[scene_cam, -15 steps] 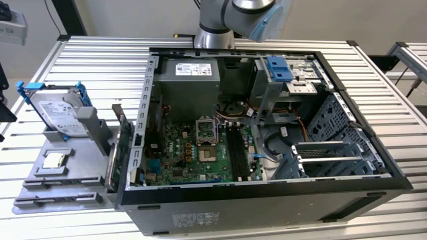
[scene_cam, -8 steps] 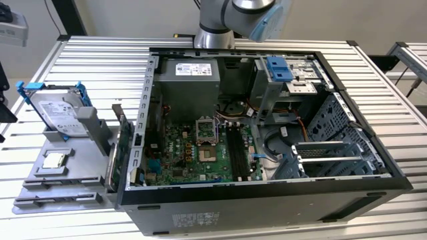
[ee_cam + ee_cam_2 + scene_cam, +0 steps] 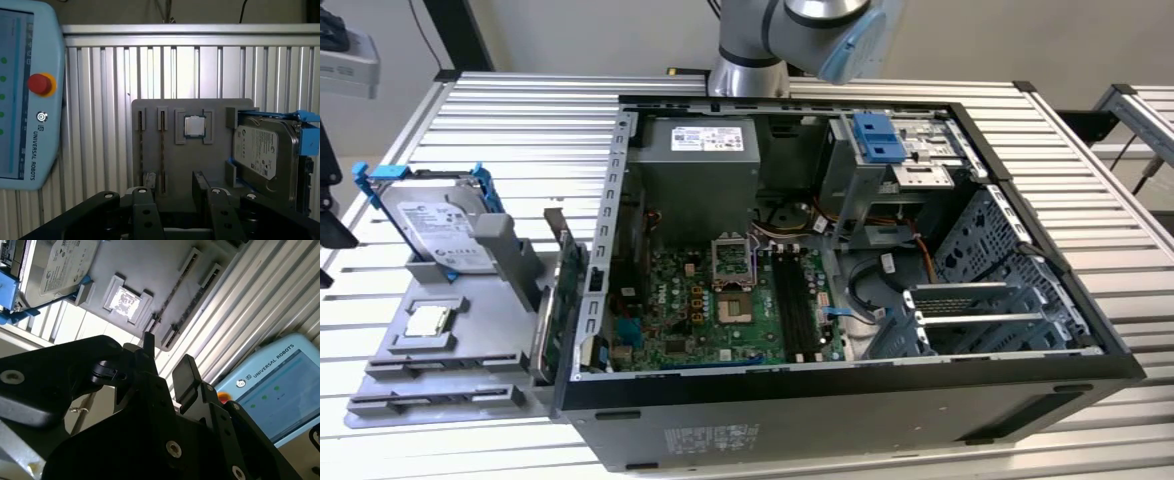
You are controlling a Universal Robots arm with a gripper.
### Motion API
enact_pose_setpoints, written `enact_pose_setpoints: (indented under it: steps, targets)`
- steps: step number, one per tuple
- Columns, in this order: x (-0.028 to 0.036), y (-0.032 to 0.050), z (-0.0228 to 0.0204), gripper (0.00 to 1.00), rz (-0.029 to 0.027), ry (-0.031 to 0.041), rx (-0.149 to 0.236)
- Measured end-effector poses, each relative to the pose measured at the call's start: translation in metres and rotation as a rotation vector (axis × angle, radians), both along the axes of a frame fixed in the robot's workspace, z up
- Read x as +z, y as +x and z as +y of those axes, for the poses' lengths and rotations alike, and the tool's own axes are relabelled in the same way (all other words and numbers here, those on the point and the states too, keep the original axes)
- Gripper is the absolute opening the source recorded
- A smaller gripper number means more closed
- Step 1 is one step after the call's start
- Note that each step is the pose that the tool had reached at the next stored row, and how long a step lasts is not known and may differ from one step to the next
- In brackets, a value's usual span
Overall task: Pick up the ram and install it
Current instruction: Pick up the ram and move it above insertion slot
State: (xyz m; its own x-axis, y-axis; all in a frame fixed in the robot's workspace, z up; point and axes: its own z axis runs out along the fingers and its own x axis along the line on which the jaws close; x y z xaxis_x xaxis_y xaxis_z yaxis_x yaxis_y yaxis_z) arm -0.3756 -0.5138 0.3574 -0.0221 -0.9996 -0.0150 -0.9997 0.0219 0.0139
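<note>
First wrist view: ram (image 3: 161, 150) on edge in tray (image 3: 217, 162), lengthwise toward gripper (image 3: 171, 186)

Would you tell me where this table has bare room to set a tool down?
Bare table slats lie behind the hard drive, at the exterior view's left of the computer case. The grey tray and the case's inside are crowded.

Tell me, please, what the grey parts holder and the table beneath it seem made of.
The grey parts holder looks like matte plastic: dull, uniform, with moulded slots. The table looks like bare aluminium: pale ribbed slats with soft sheen.
</note>
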Motion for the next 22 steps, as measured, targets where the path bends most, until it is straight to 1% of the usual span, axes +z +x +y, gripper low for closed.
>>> enact_pose_setpoints:
  steps: [4,15,22]
  targets:
    - [-0.0011,0.0000,-0.0001,1.00,0.0000,0.0000,0.000]
    - [-0.0014,0.0000,-0.0001,1.00,0.0000,0.0000,0.000]
    - [-0.0069,0.0000,-0.0001,1.00,-0.0001,0.0000,0.000]
